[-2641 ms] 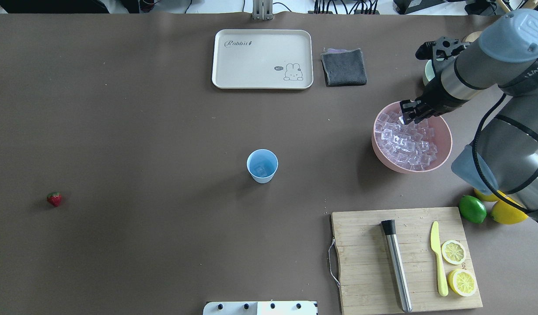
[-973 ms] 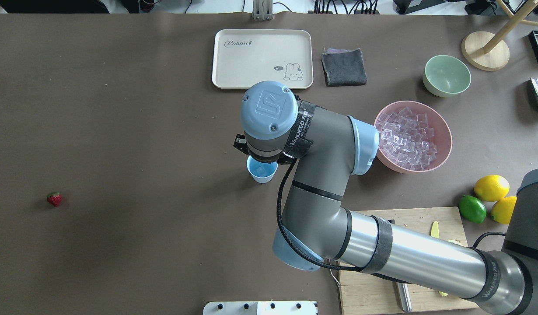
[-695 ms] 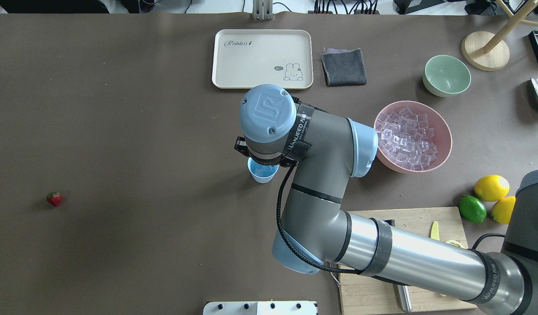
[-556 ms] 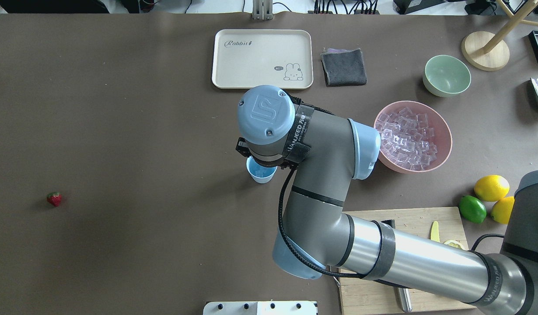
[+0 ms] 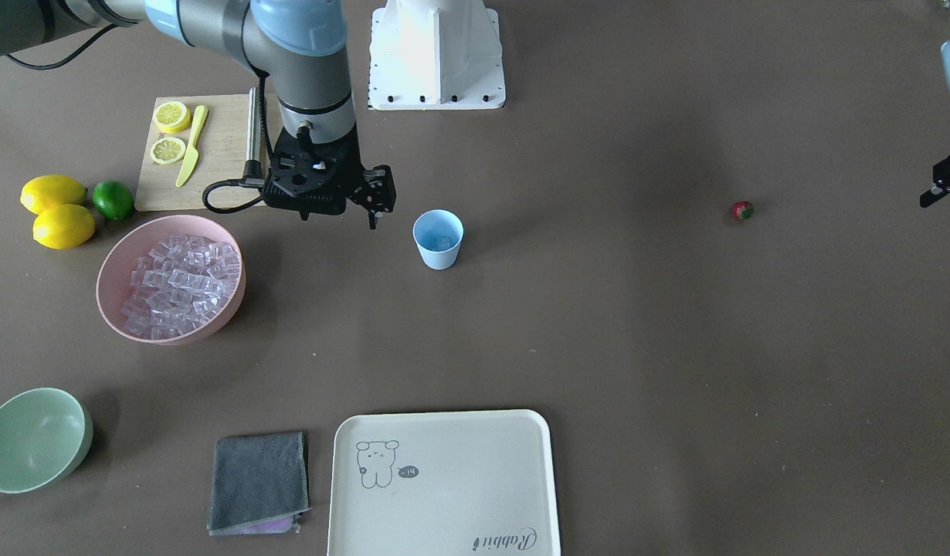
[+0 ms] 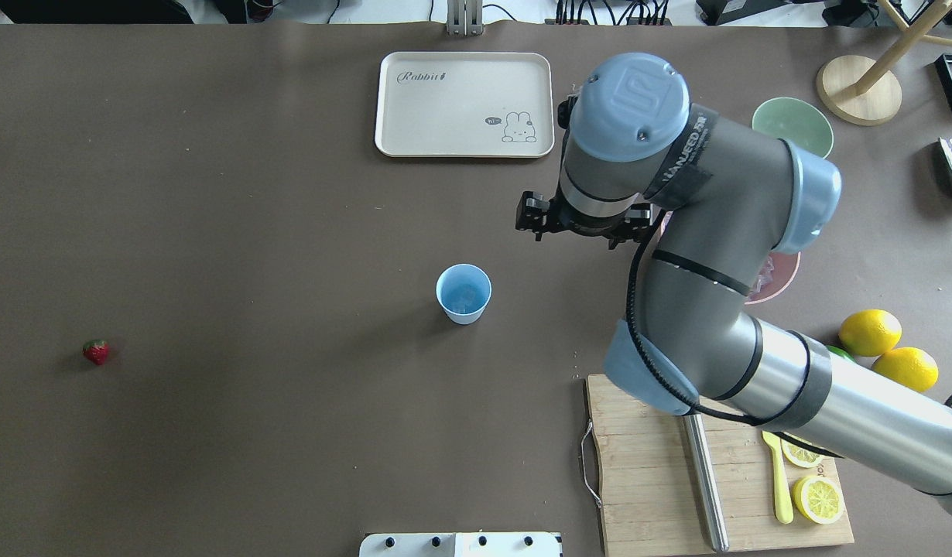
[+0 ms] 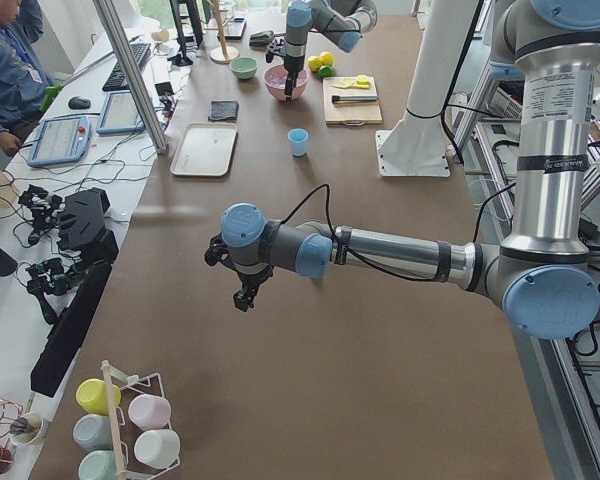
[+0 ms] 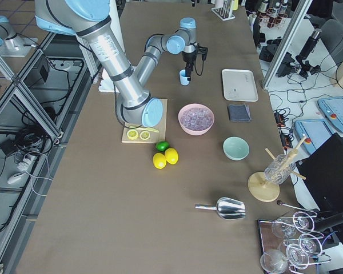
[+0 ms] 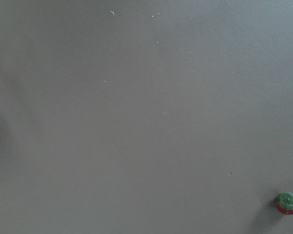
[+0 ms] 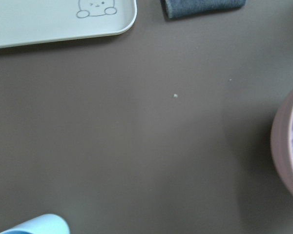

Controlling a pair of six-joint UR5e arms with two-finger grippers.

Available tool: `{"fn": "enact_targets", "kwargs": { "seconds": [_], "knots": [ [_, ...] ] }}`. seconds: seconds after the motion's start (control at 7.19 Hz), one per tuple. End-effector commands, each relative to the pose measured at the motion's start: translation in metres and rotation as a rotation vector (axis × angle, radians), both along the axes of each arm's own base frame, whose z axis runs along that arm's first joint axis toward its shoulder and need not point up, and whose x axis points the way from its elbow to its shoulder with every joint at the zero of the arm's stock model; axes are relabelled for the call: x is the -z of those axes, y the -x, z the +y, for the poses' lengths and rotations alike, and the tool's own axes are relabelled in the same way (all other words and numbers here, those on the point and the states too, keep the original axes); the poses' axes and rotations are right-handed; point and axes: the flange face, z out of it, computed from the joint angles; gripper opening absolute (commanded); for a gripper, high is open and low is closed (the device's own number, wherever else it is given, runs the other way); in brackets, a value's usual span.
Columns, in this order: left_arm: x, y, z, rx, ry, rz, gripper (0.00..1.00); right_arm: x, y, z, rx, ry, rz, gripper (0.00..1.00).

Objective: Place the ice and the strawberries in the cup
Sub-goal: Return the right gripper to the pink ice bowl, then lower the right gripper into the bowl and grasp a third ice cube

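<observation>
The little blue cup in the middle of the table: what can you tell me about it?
The cup is small, light blue and handleless. It looks like smooth plastic and tapers from a wide round rim to a narrower base. It stands upright and alone on the brown table, near its middle. Inside, at the bottom, lies at least one clear ice cube. Nothing else touches it.

The overhead camera looks down from behind the robot. The front-facing one looks back from across the table, turned round. Both show the cup (image 6: pixel 464 292) and tray (image 6: pixel 464 104). The end cameras look along the table from afar. The left wrist camera is close over the strawberry (image 9: pixel 287 203), and the right one over the tray corner, cup rim and pink bowl (image 10: pixel 283 146).
</observation>
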Motion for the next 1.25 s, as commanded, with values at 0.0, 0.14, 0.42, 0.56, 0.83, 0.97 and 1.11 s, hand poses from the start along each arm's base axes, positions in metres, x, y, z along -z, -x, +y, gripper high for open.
{"fn": "enact_targets", "kwargs": {
  "seconds": [0.0,0.14,0.42,0.56,0.83,0.97,1.11],
  "knots": [
    [0.000,0.000,0.000,0.000,0.000,0.000,0.98,-0.073,-0.068,-0.033,0.095,-0.098,-0.010,1.00],
    [0.001,0.000,0.000,0.000,-0.002,0.000,0.98,-0.116,-0.095,-0.035,0.126,-0.138,-0.041,1.00],
    [0.002,0.000,0.000,0.000,-0.005,0.001,0.98,-0.169,-0.117,-0.030,0.161,-0.183,-0.038,1.00],
    [0.003,0.000,0.000,0.000,-0.009,0.001,0.98,-0.183,-0.119,-0.027,0.165,-0.190,-0.039,1.00],
    [0.003,0.000,0.000,0.000,-0.012,0.002,0.98,-0.207,-0.126,-0.019,0.173,-0.187,-0.031,0.97],
    [0.004,0.000,0.000,0.000,-0.014,0.002,0.98,-0.220,-0.126,-0.019,0.189,-0.194,-0.020,0.92],
    [0.005,0.000,0.000,0.000,-0.015,0.002,0.97,-0.231,-0.123,-0.023,0.188,-0.196,-0.022,0.80]
  ]
}}
